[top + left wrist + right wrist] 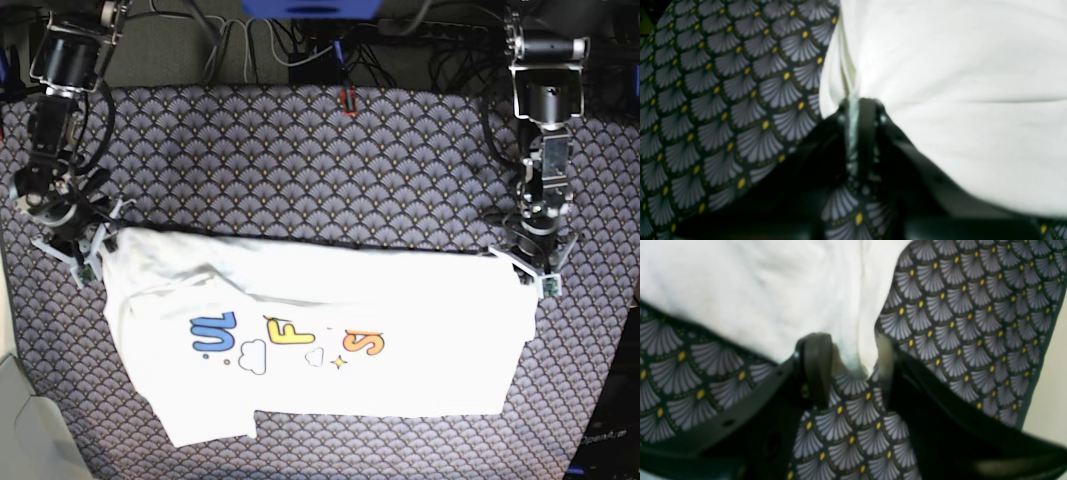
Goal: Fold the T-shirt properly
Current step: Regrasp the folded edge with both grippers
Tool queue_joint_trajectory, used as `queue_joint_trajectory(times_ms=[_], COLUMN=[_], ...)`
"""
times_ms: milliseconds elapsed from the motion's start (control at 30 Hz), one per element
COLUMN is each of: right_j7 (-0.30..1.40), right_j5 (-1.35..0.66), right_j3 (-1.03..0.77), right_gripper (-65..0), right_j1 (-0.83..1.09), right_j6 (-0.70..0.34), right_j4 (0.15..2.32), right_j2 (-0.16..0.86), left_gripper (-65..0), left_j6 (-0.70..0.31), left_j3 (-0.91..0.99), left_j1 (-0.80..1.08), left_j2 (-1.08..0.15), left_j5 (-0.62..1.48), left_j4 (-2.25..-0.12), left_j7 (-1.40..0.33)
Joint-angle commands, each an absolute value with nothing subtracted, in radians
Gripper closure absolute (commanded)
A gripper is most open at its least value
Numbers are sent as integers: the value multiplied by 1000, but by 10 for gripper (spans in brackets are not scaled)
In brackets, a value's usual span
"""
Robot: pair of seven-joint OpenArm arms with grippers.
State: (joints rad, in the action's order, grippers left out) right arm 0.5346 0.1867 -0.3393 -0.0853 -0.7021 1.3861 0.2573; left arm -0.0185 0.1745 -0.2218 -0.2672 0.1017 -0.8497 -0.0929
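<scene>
Both tools sitting at the far corners of the T-shirt (320, 335), one each side.

T-shirt is lying spread print-up on the patterned surface (300, 160), partly folded, blue, yellow and orange letters showing mid-cloth. My left tool (858, 103) is pinching shut on a bunched bit of T-shirt edge; in the wrist view the white cloth is running straight into the closed jaws. My right tool (853, 350) is standing with jaws apart, straddling a hanging tip of white fabric; the fingers (816, 366) are not pressing it together, so I'm not calling that a grip. Both arms are reaching down from the far edge of the surface.
</scene>
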Motion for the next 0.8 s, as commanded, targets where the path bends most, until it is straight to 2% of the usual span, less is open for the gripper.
queue_joint_trajectory(times_ms=[0, 600, 667, 767], right_j7=[516, 516, 516, 516], right_j5=[177, 177, 177, 177], right_j3=[-343, -337, -337, -337], right_gripper=[-244, -235, -204, -81], right_j1=[-102, -102, -102, -102], right_j6=[-698, -698, -698, -698], right_j4=[1399, 1320, 1320, 1320], right_j2=[272, 268, 268, 268], left_gripper=[-4, -4, -4, -4], left_j6=[-2, -2, -2, -2], left_j3=[177, 177, 177, 177], left_j1=[-225, -214, -208, -208], left_j2=[-283, -288, -288, -288], left_j5=[94, 94, 93, 93], left_j4=[-849, -855, -862, -862], left_j7=[-137, -143, -143, -143])
